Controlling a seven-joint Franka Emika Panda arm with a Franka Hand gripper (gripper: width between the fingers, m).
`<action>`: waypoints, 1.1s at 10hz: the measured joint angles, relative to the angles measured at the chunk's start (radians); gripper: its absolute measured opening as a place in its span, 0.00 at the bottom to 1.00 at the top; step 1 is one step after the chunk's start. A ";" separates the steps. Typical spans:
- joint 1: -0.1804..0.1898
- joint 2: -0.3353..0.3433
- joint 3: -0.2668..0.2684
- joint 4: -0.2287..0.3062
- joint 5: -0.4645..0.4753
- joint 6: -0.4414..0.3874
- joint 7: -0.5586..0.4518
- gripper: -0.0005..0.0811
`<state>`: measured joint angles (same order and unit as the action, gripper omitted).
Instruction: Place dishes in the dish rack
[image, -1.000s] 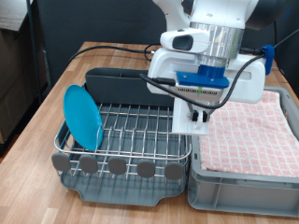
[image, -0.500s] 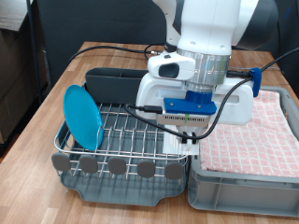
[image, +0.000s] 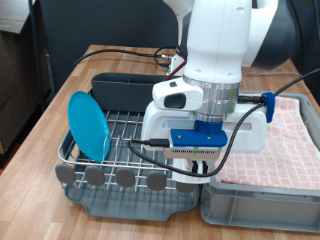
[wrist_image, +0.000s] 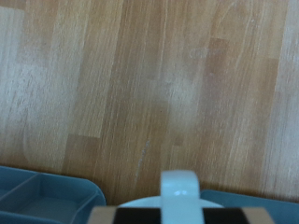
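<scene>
The silver wire dish rack (image: 135, 135) sits on its dark grey tray. The light-blue plate (image: 88, 125) stands upright in the rack at the exterior view's left. My gripper (image: 200, 168) hangs low over the rack's right part, mostly hidden by the hand and its blue mount. In the wrist view the white mug (wrist_image: 177, 185) shows its handle and rim right at my gripper (wrist_image: 177, 217), between the dark fingers. The wooden spoon's handle shows at the rack's back compartment.
The rack's tall grey compartment (image: 120, 88) runs along the back and round grey discs (image: 125, 178) along the front. A grey crate lined with pink checkered cloth (image: 290, 140) stands against the rack on the right. Black cables hang from the arm.
My arm has moved down and towards the exterior view's left and bottom, bringing the mug lower over the rack. The plate has not moved.
</scene>
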<state>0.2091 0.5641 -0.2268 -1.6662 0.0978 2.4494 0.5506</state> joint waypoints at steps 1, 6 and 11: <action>-0.009 0.016 0.008 0.016 0.005 -0.003 -0.006 0.10; -0.033 0.072 0.029 0.052 0.026 0.002 -0.016 0.10; -0.035 0.100 0.032 0.045 0.044 0.030 -0.015 0.10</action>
<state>0.1743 0.6645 -0.1946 -1.6211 0.1416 2.4796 0.5354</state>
